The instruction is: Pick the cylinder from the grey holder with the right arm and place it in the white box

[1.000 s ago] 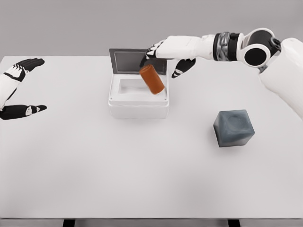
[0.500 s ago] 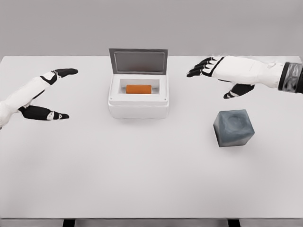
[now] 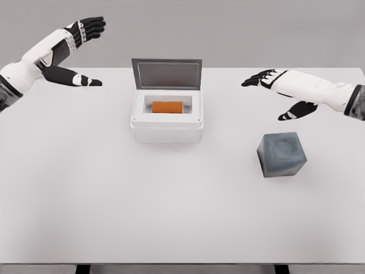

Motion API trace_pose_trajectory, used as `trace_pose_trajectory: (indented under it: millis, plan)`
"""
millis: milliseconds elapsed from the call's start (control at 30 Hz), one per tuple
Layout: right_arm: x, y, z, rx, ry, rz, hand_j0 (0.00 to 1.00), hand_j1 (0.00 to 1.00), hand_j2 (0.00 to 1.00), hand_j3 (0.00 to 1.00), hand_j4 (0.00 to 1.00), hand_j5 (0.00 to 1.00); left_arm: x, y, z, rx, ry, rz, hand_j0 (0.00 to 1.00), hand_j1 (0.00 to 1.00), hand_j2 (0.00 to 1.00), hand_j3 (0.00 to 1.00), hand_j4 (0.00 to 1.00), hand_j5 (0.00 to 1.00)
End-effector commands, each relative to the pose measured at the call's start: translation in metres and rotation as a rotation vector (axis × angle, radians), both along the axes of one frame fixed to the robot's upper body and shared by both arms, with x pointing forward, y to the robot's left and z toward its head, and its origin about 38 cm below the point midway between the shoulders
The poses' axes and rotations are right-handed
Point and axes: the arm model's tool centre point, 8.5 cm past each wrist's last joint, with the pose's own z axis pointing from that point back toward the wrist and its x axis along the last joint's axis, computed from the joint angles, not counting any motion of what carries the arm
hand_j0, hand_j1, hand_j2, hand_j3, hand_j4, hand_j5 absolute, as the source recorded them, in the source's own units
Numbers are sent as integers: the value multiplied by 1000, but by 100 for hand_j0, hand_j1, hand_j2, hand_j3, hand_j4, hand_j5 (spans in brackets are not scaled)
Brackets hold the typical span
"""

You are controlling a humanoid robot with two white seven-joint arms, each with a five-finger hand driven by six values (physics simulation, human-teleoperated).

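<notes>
cylinder (image 3: pixel 166 107) inside white box (image 3: pixel 166 127); right hand (image 3: pixel 280 91) spread, empty.

I see a plain white table (image 3: pixel 142 217) filling most of my view, its far edge running across at twelve o'clock against a grey wall (image 3: pixel 228 28); two dark legs (image 3: pixel 83 268) peek at six.

- I work in a bare simulated test bench, not a lived-in room: flat rendered surfaces everywhere.
- My plain white table (image 3: pixel 171 217) fills the view.
- Behind it stands a featureless grey wall (image 3: pixel 228 28).
- Dark table legs (image 3: pixel 83 269) show at the bottom edge.
</notes>
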Motion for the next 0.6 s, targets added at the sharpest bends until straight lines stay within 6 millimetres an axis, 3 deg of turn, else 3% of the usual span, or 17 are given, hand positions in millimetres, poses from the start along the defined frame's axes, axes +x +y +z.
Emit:
trace_pose_trajectory:
  millis: [0, 167, 333, 567]
  plan:
    - [1, 1, 0, 12, 1, -2, 100, 100, 100, 100, 100, 100, 16, 7, -38, -30, 131, 54, 100, 100, 100, 100, 100, 100]
    - [1, 0, 1, 12, 0, -3, 100, 100, 100, 100, 100, 100, 49, -11, -48, 23, 206, 56, 100, 100, 100, 100, 100, 100]
    - [1, 1, 1, 13, 0, -4, 100, 100, 100, 100, 100, 100, 64, -16, -50, 38, 239, 70, 100, 100, 100, 100, 100, 100]
    - [1, 2, 4, 15, -5, -6, 100, 100, 100, 100, 100, 100, 74, -51, -60, 43, 266, 30, 100, 100, 100, 100, 100, 100]
